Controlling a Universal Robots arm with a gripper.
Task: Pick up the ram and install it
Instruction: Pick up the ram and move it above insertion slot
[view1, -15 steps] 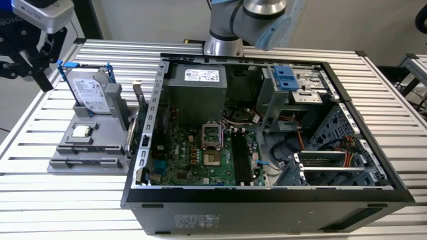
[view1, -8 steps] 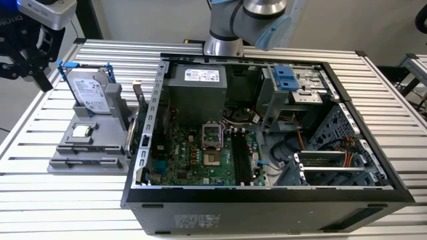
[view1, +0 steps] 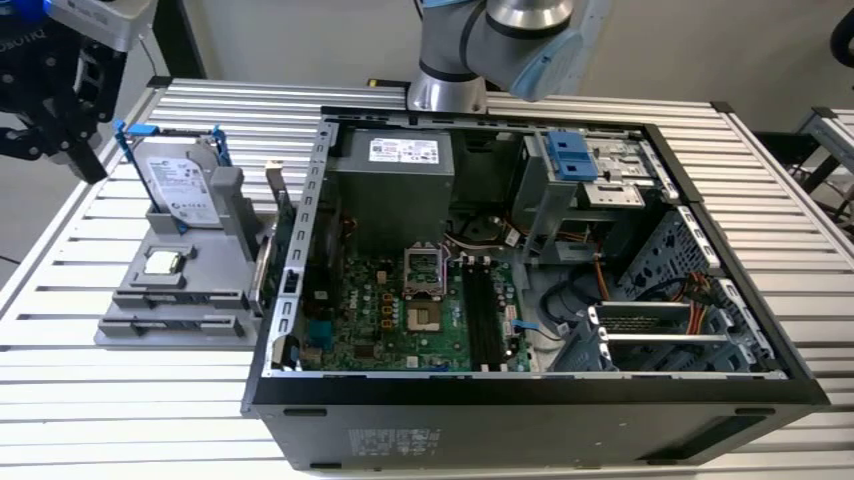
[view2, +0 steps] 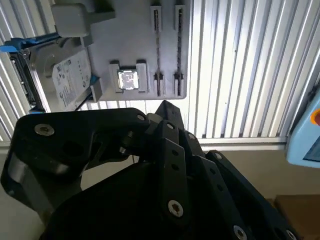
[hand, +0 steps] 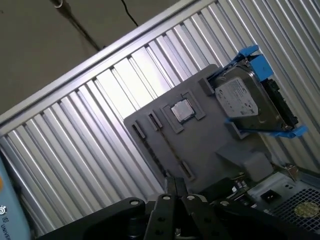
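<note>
Ram (view1: 275, 215) stands on end beside the case (view1: 534, 400), gripper (hand: 172, 184) well apart

Arm (view1: 514, 45) cropped at exterior view's top; hard drive (view2: 62, 82) prob. clipped at second wrist view's edge.

Silver-grey tubular arm (view1: 447, 50) with pale blue joint caps (view1: 558, 60). Its matte black hand (view2: 165, 106) is built of linked bars, studded with silver screws (view2: 173, 208).

Gripper (hand: 171, 184) held high, jaws closed together
</note>
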